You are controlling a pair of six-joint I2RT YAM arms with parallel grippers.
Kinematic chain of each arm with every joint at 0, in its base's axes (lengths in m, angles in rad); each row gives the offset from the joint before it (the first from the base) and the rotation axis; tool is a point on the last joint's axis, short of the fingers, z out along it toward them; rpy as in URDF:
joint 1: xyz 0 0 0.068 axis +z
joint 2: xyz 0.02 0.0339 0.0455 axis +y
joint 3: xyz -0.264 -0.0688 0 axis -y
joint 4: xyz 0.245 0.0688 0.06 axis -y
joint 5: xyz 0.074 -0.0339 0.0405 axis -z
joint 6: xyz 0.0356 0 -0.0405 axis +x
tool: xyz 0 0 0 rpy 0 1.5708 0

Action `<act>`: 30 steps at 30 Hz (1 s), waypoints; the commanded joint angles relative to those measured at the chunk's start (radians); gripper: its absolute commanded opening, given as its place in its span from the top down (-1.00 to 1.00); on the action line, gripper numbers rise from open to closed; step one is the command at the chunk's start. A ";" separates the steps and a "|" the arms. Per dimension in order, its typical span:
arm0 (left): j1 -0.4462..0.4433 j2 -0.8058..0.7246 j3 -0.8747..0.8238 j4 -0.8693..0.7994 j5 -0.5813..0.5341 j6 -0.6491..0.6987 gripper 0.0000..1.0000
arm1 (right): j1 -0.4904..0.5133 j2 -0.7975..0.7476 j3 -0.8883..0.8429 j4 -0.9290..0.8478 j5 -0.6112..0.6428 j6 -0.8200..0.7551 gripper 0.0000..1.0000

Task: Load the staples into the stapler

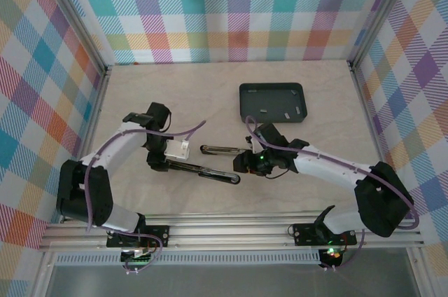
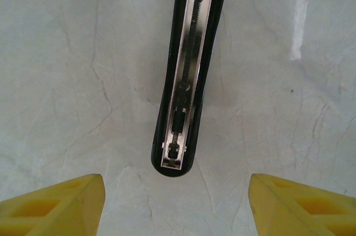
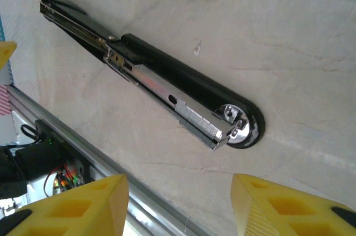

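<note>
So the black stapler (image 1: 210, 171) is lying on the desk (image 1: 140, 87) between the two arms, flipped open so you can see its insides. In the top view it's the nearer of two long dark pieces, the one angled toward the near edge. I can't quite make out where its halves join from up there.

The left claw (image 1: 158, 162) is sitting at the left end of the nearer piece. Through the left wrist camera, that claw (image 2: 175, 183) has its yellow fingers (image 2: 61, 205) spread wide with nothing between them. The rounded tip of the stapler (image 2: 186, 80) is just ahead of the gap, and its shiny metal channel faces up with a thin spring running down it.

The right claw (image 1: 245, 162) is over by the other end. It's a similar story on its wrist camera: that claw (image 3: 179, 186) is about half open, with bare desk between the fingers. The stapler (image 3: 161, 85) lies diagonally a little beyond them, with the silver rail on top of the black body.

The staples (image 1: 285, 113) are a few tiny pale strips in the dark grey tray (image 1: 269, 95). The tray sits further back on the desk, behind the right claw and apart from the stapler.
</note>
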 commanded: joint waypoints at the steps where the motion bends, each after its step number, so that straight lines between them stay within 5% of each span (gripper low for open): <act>1: 0.015 0.043 0.010 0.022 -0.020 0.084 -0.38 | -0.015 0.004 -0.016 0.046 -0.064 0.035 -0.05; 30: 0.024 0.204 -0.087 0.177 -0.083 0.076 -0.21 | -0.020 0.249 0.019 0.069 -0.104 0.051 0.21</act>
